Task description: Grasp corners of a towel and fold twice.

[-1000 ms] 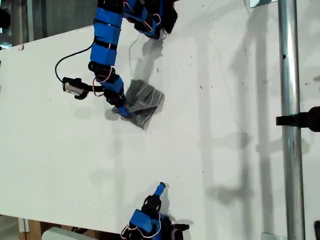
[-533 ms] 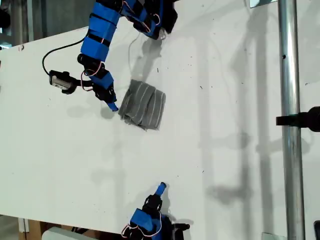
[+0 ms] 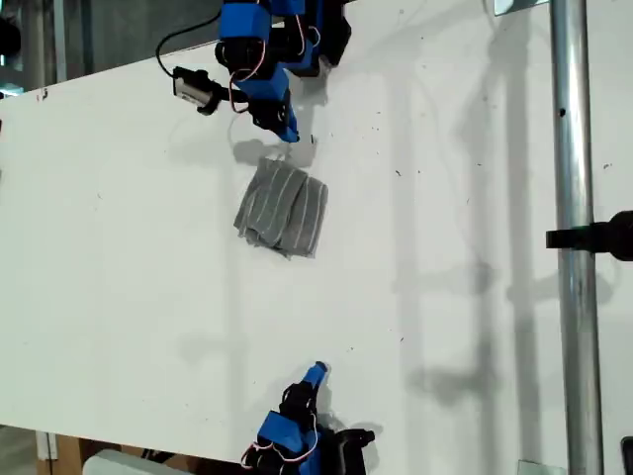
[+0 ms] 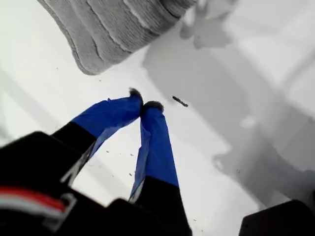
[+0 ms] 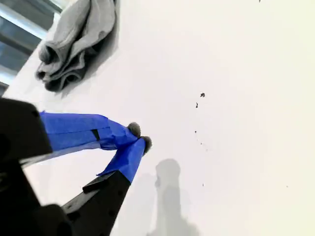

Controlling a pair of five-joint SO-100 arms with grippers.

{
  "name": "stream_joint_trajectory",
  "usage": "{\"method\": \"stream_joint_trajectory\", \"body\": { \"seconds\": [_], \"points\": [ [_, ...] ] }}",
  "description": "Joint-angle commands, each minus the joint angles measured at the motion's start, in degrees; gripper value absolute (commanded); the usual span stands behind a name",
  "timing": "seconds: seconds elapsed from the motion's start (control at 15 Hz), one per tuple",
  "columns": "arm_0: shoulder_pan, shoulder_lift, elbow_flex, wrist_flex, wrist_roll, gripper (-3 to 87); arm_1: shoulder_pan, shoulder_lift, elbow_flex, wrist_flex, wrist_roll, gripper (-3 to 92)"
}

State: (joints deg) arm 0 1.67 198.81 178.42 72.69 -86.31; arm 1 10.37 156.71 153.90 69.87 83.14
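The grey white-striped cloth towel (image 3: 283, 207) lies folded small on the white counter (image 3: 445, 247). My first gripper (image 4: 146, 104) hangs near it and my second gripper (image 5: 139, 136) well apart, both with fingers clenched on nothing. We judge the folding done; next, withdraw.

both arms were built of bright blue blocks on black joints, with thin red and white wires looped at the joints. my first gripper (image 4: 146, 105) and my second gripper (image 5: 139, 137) had fingers (image 4: 155, 147) wrapped in blue tape with dark fuzzy tips. a black cable ran to a small silver camera (image 3: 194, 87).
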Motion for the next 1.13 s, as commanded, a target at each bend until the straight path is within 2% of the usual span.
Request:
{"method": "stream_joint_trajectory", "body": {
  "seconds": [0.0, 0.07, 0.13, 0.2, 0.33, 0.4, 0.47, 0.73, 1.07],
  "points": [
    [0.88, 0.35, 0.35, 1.23, -0.26, -1.8, -1.58, 20.04, 7.21, 4.83, 5.36, -0.2],
    [1.85, 0.35, 0.35, 1.23, 10.02, -1.7, -1.05, 30.23, 11.34, 8.09, 6.24, -0.3],
    [2.20, 0.35, 0.35, 1.23, 25.58, -1.7, -1.93, 31.20, 11.43, 11.25, 11.16, -0.3],
    [3.87, 0.26, 0.35, 1.23, 29.00, -2.1, -2.02, 31.29, 11.69, 11.87, 12.57, -0.3],
    [4.83, 0.26, 0.35, 1.23, 30.85, -2.1, 0.26, 31.29, 11.69, 12.39, 10.46, 6.6],
    [4.66, 0.26, 0.35, 1.23, 30.85, -2.1, 3.16, 31.55, 11.60, 13.80, 4.57, 6.6],
    [4.48, 0.26, 0.35, 1.23, 30.85, -2.1, 5.89, 31.55, 11.60, 14.06, 2.37, 6.6],
    [4.48, 0.26, 0.35, 1.23, 30.85, -2.1, 11.60, 31.55, 11.60, 14.06, 2.37, 6.6],
    [4.48, 0.26, 0.35, 1.23, 30.85, -2.1, 11.78, 31.55, 11.60, 14.06, 2.37, 6.6]
  ]
}}
